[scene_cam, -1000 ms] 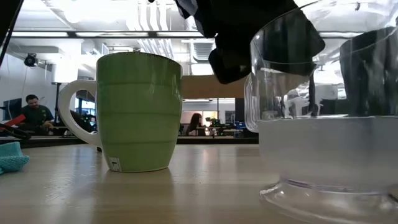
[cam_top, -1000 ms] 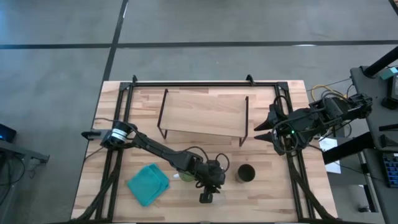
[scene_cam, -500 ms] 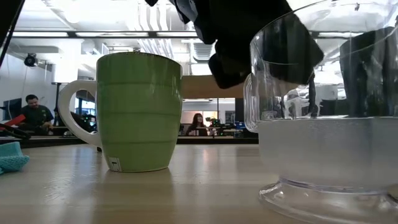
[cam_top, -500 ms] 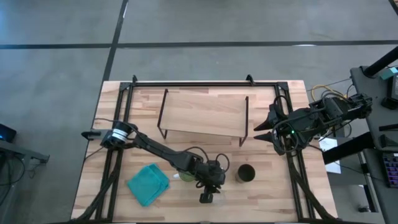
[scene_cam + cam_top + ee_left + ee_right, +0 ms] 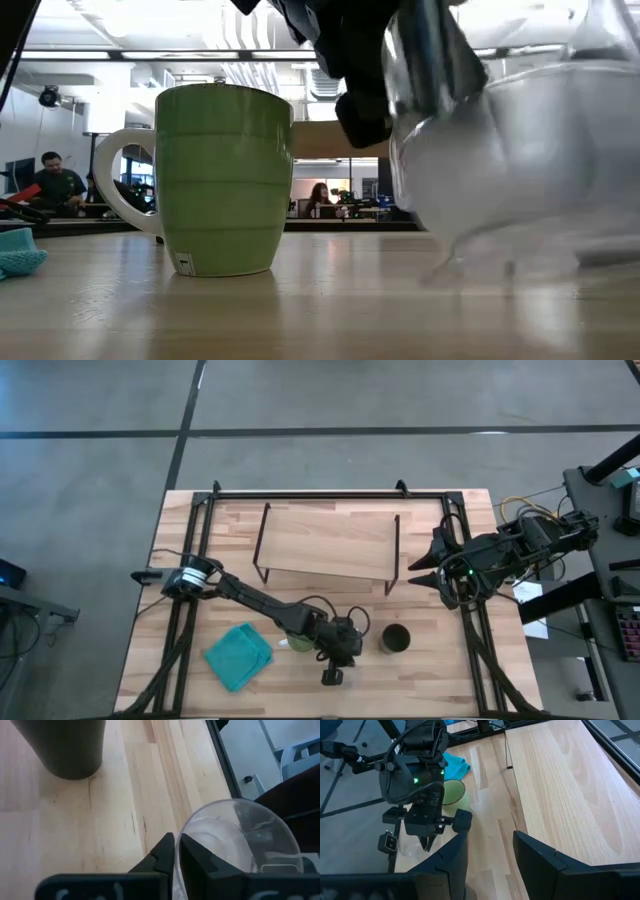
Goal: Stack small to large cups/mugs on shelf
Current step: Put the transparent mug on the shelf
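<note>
My left gripper (image 5: 338, 657) is near the table's front edge, shut on the small clear glass cup (image 5: 240, 840), which shows large and blurred in the low view (image 5: 520, 160). The light green mug (image 5: 292, 642) stands on its base just left of it, partly under my left arm. The black cup (image 5: 396, 639) stands upright to its right. The shelf (image 5: 328, 543), a wooden board on black wire legs, stands at the far middle. My right gripper (image 5: 418, 572) is open and empty beside the shelf's right end. My left gripper holds the glass cup by its rim (image 5: 178, 870), one finger inside the cup and one outside, with the wall between them. The fingers come from above, pointing down. The cup hangs below them, its foot (image 5: 490, 262) a little off the table.
A teal cloth (image 5: 238, 656) lies at the front left. The small dark block (image 5: 331, 678) near the front edge is part of my left gripper. Black frame rails run along the table's left, right and far sides. People sit in the room behind.
My left gripper has closed on the glass cup. The cup stood with its foot on the table and now hangs slightly above it, blurred by the motion. The green mug and black cup have stayed put.
</note>
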Controlling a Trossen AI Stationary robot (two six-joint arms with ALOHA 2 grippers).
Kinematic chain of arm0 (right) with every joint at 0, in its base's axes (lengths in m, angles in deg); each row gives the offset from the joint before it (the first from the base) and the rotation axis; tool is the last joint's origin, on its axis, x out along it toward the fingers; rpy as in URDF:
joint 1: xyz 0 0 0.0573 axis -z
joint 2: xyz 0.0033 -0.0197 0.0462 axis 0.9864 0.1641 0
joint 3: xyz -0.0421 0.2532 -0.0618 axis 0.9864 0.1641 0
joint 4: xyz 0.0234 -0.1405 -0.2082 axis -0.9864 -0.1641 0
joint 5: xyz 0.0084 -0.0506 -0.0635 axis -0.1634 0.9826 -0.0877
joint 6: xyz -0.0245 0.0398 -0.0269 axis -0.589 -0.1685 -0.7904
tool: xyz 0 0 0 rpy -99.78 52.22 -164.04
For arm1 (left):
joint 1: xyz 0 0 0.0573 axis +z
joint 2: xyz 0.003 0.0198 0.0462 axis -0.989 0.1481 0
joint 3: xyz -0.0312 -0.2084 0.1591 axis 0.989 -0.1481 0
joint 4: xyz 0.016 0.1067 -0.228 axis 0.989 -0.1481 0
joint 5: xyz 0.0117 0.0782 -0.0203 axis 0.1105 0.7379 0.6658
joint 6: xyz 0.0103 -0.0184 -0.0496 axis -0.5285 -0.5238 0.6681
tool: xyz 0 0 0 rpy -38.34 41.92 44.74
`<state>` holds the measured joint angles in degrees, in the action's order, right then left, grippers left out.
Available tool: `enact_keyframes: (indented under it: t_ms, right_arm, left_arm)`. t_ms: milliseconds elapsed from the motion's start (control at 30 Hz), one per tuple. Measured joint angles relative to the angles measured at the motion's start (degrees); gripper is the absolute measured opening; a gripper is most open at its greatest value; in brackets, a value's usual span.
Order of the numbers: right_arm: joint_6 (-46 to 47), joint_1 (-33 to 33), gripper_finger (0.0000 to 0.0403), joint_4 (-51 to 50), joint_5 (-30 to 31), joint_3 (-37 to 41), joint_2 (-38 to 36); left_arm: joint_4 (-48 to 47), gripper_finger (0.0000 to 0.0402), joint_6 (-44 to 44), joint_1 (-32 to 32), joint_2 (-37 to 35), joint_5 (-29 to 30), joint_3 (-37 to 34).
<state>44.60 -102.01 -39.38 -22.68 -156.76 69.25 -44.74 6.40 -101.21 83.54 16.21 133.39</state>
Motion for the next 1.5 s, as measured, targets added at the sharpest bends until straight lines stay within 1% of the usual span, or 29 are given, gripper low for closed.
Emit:
enact_keyframes:
  t_ms: [133, 233, 333, 467, 600, 667, 833, 967, 1133, 1233, 1400, 1500]
  right_arm:
    - [-0.02, -0.02, 0.0151, -0.02, 0.00, 0.00, 0.00]
    - [-0.03, -0.01, 0.0151, 0.00, 0.00, 0.00, 0.00]
    - [-0.04, -0.01, 0.0150, -0.08, 0.00, 0.00, 0.00]
    - [-0.02, -0.02, 0.0150, -0.07, 0.00, 0.00, 0.00]
    - [-0.02, 0.00, 0.0150, 0.04, 0.01, 0.00, 0.01]
    - [-0.07, -0.02, 0.0150, 0.10, 0.00, 0.00, 0.02]
    - [-0.69, -0.02, 0.0150, 0.22, 0.02, 0.00, 0.19]
    - [-1.09, -0.02, 0.0150, 0.24, 0.02, 0.00, 0.40]
    - [-1.09, -0.02, 0.0150, 0.06, 0.04, 0.00, 0.82]
    - [-1.08, -0.02, 0.0150, -0.07, 0.04, 0.00, 1.11]
    - [-0.85, -0.02, 0.0150, -0.14, 0.04, 0.00, 1.49]
    - [-0.81, -0.02, 0.0150, -0.13, 0.04, 0.00, 1.73]
  left_arm:
    - [-0.35, 0.0004, 0.78, 0.18, -1.01, 0.18, 1.23]
    - [-2.28, 0.0002, 0.85, 0.57, -2.27, 0.44, 2.95]
    - [-7.34, 0.0001, 0.87, 1.33, -5.13, 0.92, 4.58]
    - [-19.09, 0.0001, -1.25, 2.49, -10.82, 5.81, 8.05]
    - [-30.95, 0.0000, -5.52, 4.33, -18.19, 13.67, 11.36]
    - [-35.59, 0.0000, -7.51, 5.96, -21.88, 16.54, 11.71]
    - [-45.56, 0.0000, -15.51, 12.13, -28.80, 17.47, 11.46]
    - [-51.35, 0.0000, -16.48, 19.11, -31.78, 19.63, 11.33]
    - [-53.97, 0.0000, -20.55, 27.93, -32.35, 19.56, 10.66]
    - [-54.72, 0.0000, -23.19, 32.04, -32.06, 17.18, 10.09]
    - [-55.46, 0.0000, -24.88, 36.54, -31.91, 13.54, 7.86]
    - [-55.46, 0.0000, -24.77, 38.21, -31.91, 13.38, 6.88]
